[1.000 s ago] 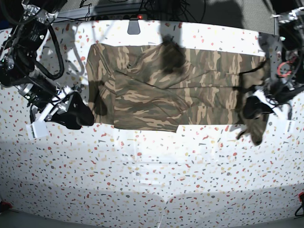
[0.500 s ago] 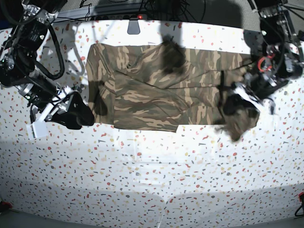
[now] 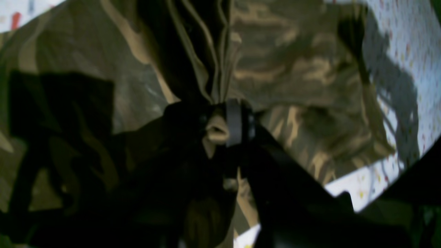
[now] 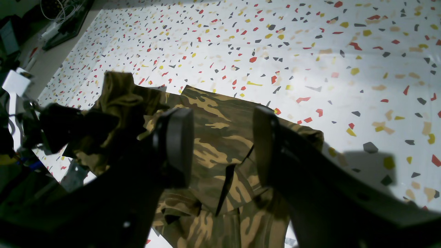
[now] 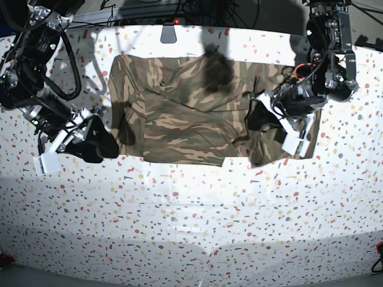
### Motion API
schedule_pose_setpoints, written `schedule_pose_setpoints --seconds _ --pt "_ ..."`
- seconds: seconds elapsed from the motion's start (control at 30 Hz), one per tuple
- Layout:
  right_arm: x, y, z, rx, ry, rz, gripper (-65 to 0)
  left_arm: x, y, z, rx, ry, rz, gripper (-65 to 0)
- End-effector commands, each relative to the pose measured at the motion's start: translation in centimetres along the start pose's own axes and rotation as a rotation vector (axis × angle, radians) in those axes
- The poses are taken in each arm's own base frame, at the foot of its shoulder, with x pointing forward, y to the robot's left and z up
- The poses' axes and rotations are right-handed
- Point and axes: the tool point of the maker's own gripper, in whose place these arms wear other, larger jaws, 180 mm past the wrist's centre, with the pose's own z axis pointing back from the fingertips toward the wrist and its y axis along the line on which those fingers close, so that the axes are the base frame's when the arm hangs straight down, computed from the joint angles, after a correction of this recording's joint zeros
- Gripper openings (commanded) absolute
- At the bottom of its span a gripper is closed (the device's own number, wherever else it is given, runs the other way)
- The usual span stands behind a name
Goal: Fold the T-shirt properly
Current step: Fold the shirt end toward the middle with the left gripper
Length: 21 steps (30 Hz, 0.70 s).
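1. The T-shirt lies spread on the speckled surface, toward the far side.
2. The left gripper is clenched on a bunch of shirt fabric, lifting that end over the rest.
3. The right gripper is released, jaws apart, holding nothing, hovering over the shirt's other edge.

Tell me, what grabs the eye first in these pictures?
A big camouflage T-shirt lies spread across the far half of a speckled table. The left gripper, on the base view's right, has its jaws pinched on a bunched fold of it, lifted over the shirt. The right gripper waits open beside the opposite edge.
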Motion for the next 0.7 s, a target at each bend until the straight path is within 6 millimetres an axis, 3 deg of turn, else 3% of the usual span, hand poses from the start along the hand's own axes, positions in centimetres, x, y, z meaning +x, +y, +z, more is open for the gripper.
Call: schedule_pose_setpoints --seconds 0.0,0.07,0.13,0.2,0.47,0.6,0.67 --pt "1.7 0.4 0.3 0.016 -0.058 0.028 -38.7 1.7 -0.6 0.2 -0.022 -0.058 -0.017 -65.0" --pt "1.7 0.4 0.3 0.016 -0.058 0.028 -38.8 1.7 -0.6 0.2 -0.022 -0.056 -0.017 -63.0" --pt "1.7 0.4 0.3 0.016 -0.058 0.028 -38.8 1.7 -0.6 0.2 -0.022 -0.055 -0.017 -45.6" --pt "1.7 0.4 0.3 0.016 -0.058 0.028 -38.7 1.7 -0.7 0.2 -0.029 -0.059 -0.014 -34.8" --pt "1.5 0.4 0.3 0.015 -0.05 0.03 -38.7 2.1 -1.2 0.2 -0.059 -0.054 -0.006 -33.9" --pt "0.3 -0.1 0.6 0.006 0.028 0.045 -37.7 3.0 0.1 0.0 0.012 -0.047 -0.068 -33.9" --pt "0.0 -0.4 1.0 -0.003 0.049 0.056 -32.7 3.3 1.1 0.0 0.068 -0.037 -0.11 -33.9"
